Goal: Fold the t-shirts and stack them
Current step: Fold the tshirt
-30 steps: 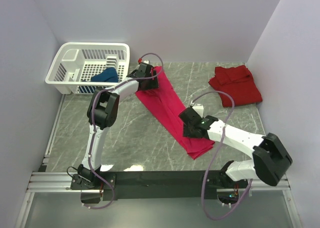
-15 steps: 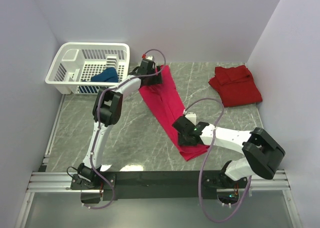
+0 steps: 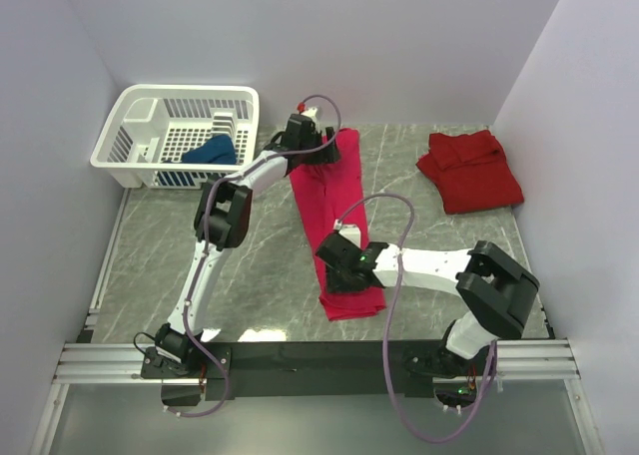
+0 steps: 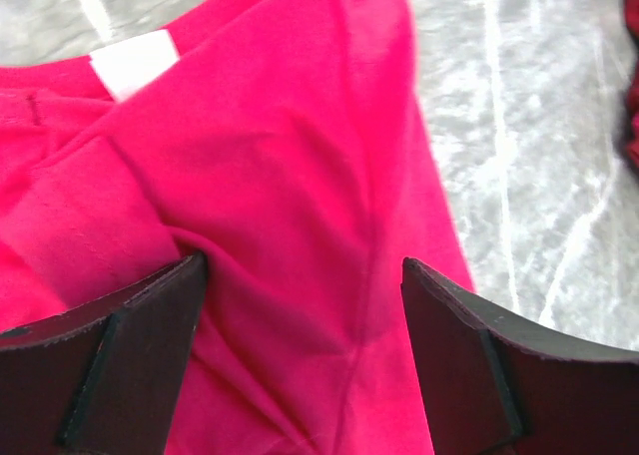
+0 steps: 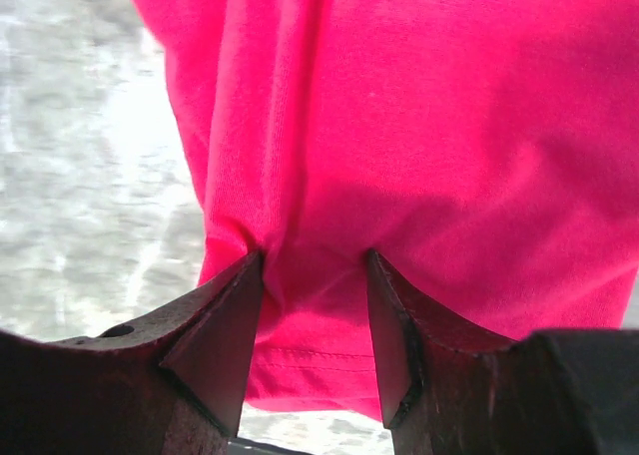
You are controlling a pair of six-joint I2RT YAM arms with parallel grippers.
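The magenta t-shirt point(image 3: 334, 211) lies as a long narrow strip down the middle of the table, collar at the far end, hem at the near end. My left gripper point(image 3: 321, 158) point(image 4: 305, 265) stands open with its fingertips pressed on the cloth point(image 4: 300, 146) just below the collar and its white label point(image 4: 135, 63). My right gripper point(image 3: 339, 273) point(image 5: 313, 257) is open, with both fingers planted on the cloth point(image 5: 429, 106) just above the hem, which puckers at the left finger. The darker red t-shirt point(image 3: 469, 171) lies folded at the far right. A dark blue t-shirt point(image 3: 210, 153) sits in the basket.
The white lattice basket point(image 3: 150, 111) stands at the far left corner. Grey marble tabletop point(image 3: 150, 265) shows on both sides of the strip. Walls close the table in on the left, back and right.
The magenta strip has swung from a diagonal to nearly straight away from me. My right gripper slid left with the hem end, and my left gripper moved right with the collar end.
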